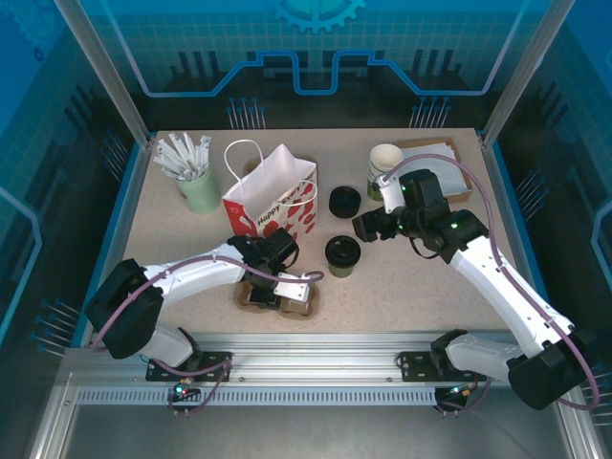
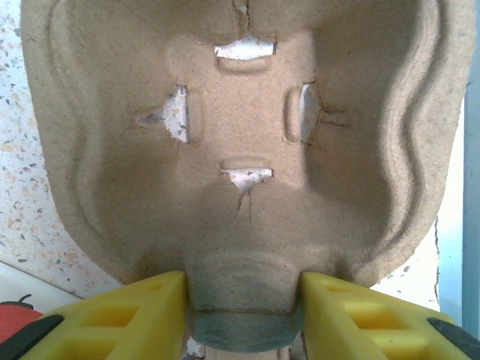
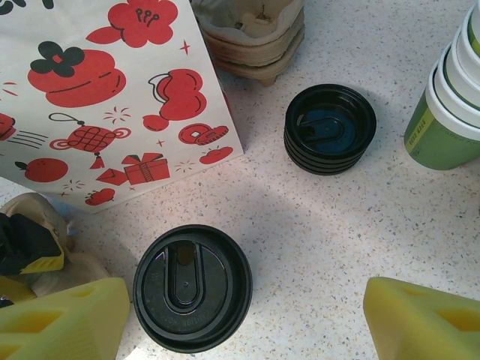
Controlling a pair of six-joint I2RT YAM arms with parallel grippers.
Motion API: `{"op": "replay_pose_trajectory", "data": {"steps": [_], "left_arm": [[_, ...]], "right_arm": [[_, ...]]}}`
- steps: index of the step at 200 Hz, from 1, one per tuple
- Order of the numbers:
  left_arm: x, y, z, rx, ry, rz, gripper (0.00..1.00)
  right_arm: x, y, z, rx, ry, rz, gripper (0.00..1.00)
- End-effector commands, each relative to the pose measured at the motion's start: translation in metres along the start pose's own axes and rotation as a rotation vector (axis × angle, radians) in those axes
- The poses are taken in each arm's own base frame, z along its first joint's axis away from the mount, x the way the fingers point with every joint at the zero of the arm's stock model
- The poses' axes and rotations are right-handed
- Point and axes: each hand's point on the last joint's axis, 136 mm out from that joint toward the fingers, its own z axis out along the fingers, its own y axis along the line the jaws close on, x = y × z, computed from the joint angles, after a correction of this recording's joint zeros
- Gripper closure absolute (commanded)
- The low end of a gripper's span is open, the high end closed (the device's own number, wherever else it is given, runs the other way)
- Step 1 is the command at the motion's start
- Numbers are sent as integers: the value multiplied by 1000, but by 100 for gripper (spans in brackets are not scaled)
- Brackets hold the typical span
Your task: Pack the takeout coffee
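Showing a pulp cup carrier (image 2: 247, 127) between the left gripper's part-open fingers; right gripper (image 3: 244, 322) held wide open near takeout coffee (image 3: 193, 289).

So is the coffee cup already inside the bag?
No, the takeout coffee stands on the table with its black lid on, outside the paper bag.

White arm links (image 1: 196, 275), black joints (image 1: 124, 311), purple cables (image 1: 463, 164), yellow fingers (image 2: 120, 319) with moulded recesses.

Left claw (image 2: 241, 307) part open at pulp tray (image 2: 247, 135); right claw (image 3: 244, 319) wide open, pointing down.
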Motion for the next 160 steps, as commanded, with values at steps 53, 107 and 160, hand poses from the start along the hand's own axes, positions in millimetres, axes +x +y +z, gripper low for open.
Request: {"op": "replay_pose_trajectory", "data": {"steps": [53,107,160], "left_arm": [[0,-3,4,19,15,3,62],[-5,-5,-10,2,-19,-26,67],[-19,-16,-50,9,-112,-120,72]], "right_arm": [[1,-1,-1,-8,-5,4,17],[-1,-1,-5,-8,-16,7,17],[-8,2,-15,-12,-38,12,17]]}}
